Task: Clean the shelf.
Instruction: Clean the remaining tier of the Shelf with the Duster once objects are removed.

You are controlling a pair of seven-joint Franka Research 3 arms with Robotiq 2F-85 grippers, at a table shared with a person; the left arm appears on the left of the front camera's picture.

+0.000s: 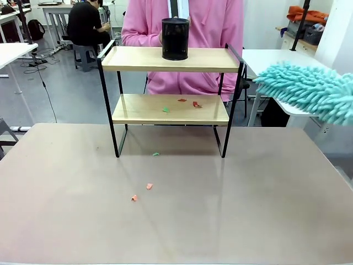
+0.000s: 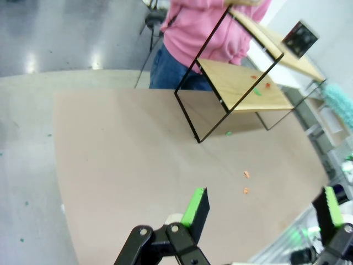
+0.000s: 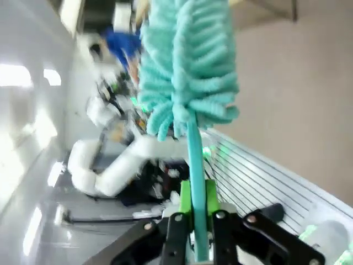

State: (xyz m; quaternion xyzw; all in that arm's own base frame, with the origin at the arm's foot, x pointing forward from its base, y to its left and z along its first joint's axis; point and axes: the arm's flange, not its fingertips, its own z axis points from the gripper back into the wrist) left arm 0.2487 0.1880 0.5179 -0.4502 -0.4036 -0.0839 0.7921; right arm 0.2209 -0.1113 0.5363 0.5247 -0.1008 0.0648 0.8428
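My right gripper is clamped on the thin teal handle of the duster, with both green pads pressed against the stem and the fluffy head extending forward from the jaws. My left gripper holds nothing; its jaws stand wide apart above the near part of the table, well short of the work area. On the table, two orange scraps lie ahead of me, and a green scrap lies farther on, just in front of the shelf's legs. The shelf stands at the far middle of the table with its boards running left to right. The lower board carries several red and green bits right of its centre. The top board carries a black cup. A person in pink sits directly behind the shelf. Key relation: the duster hangs off the shelf's right end, near the right frame but apart from it, its tip pointing left toward the shelf at a height between the two boards. Its long axis lies roughly along the boards. The right arm is the nearer arm. In my judgement the next move is a leftward feed into the gap between the boards, low enough to reach the bits and clear of the frame.
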